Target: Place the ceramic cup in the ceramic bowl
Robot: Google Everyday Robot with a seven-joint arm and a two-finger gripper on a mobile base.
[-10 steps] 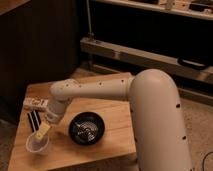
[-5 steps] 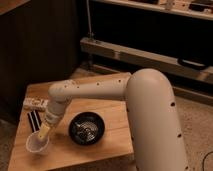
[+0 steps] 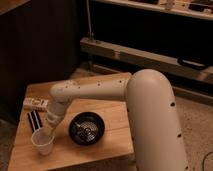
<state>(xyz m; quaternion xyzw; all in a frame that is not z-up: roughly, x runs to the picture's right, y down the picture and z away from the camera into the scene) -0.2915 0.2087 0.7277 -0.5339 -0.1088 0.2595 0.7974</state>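
The small white ceramic cup (image 3: 42,142) stands upright on the wooden table (image 3: 107,145) near its front left corner. The black ceramic bowl (image 3: 87,128), with pale rings inside, sits just to the cup's right and holds nothing. My gripper (image 3: 48,130) reaches down from the white arm (image 3: 90,92) to the cup's upper right rim. Its tips are hidden against the cup.
A black-and-pale striped flat object (image 3: 34,120) and a small white box (image 3: 36,103) lie on the table's left side behind the cup. The table's front edge is close to the cup. Dark shelving and a metal rail (image 3: 130,55) stand behind the table.
The arm's bulky upper part has shifted slightly left. The gripper stays at the cup's rim, and the cup has shifted slightly right, while the bowl rests in about the same place.
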